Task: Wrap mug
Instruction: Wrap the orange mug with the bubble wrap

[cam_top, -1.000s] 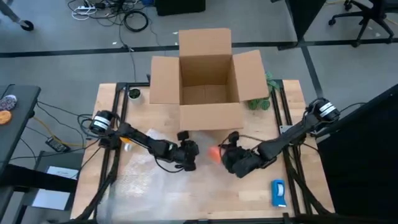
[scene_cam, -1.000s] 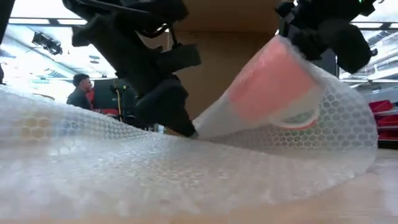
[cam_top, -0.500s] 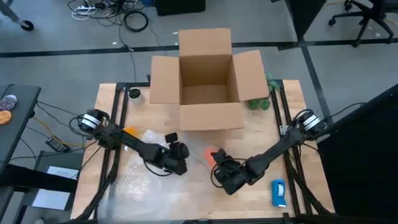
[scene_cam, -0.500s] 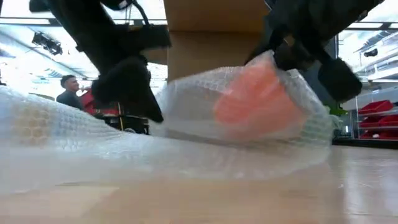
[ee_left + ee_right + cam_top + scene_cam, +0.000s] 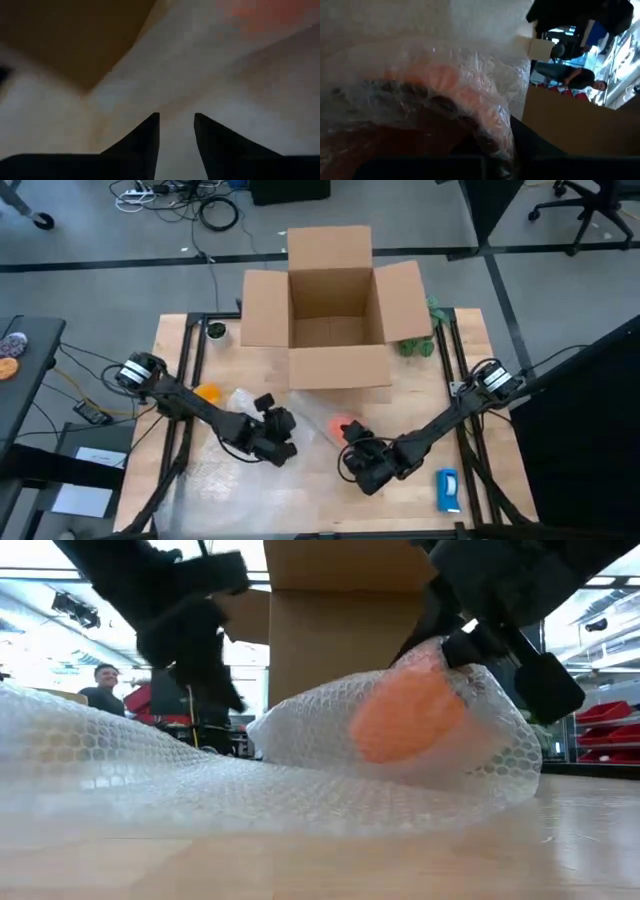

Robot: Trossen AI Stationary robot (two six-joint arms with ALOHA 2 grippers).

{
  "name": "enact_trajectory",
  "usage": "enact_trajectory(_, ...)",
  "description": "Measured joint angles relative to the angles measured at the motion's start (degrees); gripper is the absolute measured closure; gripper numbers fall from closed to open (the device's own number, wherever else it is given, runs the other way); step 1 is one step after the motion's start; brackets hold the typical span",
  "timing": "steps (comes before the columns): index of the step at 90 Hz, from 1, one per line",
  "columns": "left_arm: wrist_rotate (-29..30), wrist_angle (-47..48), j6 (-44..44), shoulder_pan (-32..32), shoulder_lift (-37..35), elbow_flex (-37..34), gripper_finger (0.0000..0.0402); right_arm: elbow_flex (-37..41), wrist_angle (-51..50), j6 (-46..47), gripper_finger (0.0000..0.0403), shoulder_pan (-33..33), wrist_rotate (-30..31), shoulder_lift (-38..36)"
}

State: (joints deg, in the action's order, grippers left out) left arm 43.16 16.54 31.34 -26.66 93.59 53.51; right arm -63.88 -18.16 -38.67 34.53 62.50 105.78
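beyond both claws, at the far side of the wooden worktop [image 5: 420, 385], stands an open cardboard box [image 5: 335, 305] with its flaps spread. nearer, a sheet of clear bubble wrap [image 5: 150, 775] lies over the worktop's near part, under and between the two arms, one end folded up over the mug [image 5: 408, 715]. the right claw [image 5: 362, 465] is clamped on that folded wrap with the orange mug bundled inside, the bundle resting low on the sheet right against the claw; its wrist view shows orange through plastic just ahead of the fingers. the left claw [image 5: 275, 442] hangs over the sheet just beside the bundle, apart from it, its fingers [image 5: 145, 137] a narrow gap apart with nothing between them. outside the right claw lies a flat blue-and-white object [image 5: 447, 489].
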Motion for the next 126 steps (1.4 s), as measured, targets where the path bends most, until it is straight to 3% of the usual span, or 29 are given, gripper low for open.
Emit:
enact_trajectory(21,-2.9,-21.1,-2.7,4.8,0.6,-9.2,0.0294,0.0,2.3,-1.8,0.0400,1.0,0.7,0.0)
enact_trajectory(36,-10.4,-38.3,-5.4,11.6,1.4,-16.2,0.0294,0.0,2.1,-2.4,0.0400,0.9,1.6,0.0)
enact_trajectory(48,-10.2,-42.5,-9.0,15.5,1.5,-17.8,0.0294,0.0,3.9,-2.5,0.0400,1.1,0.7,0.0)
enact_trajectory(64,-8.8,-43.7,-12.9,18.3,1.4,-17.5,0.0294,0.0,4.3,-2.5,0.0400,1.2,0.4,0.0)
enact_trajectory(75,-13.9,-41.8,-12.9,18.0,-1.8,-17.5,0.0294,0.0,3.6,-2.5,0.0400,1.2,0.7,0.0)
enact_trajectory(86,-16.8,-33.1,-13.0,16.6,-8.4,-17.5,0.0294,0.0,3.5,-2.5,0.0400,1.2,0.8,0.0)
enact_trajectory(102,-12.2,-16.0,-12.6,16.5,-16.0,-17.5,0.0294,0.0,5.7,-2.1,0.0400,1.2,-1.2,0.0)
enact_trajectory(112,-10.8,-7.5,-7.6,16.5,-17.9,-17.5,0.0294,0.0,6.1,-2.1,0.0400,1.5,-1.1,0.0)
enact_trajectory(126,-19.5,-14.6,-1.2,13.1,-17.9,-17.5,0.0294,0.0,5.4,-2.1,0.0400,1.4,-0.5,0.0)
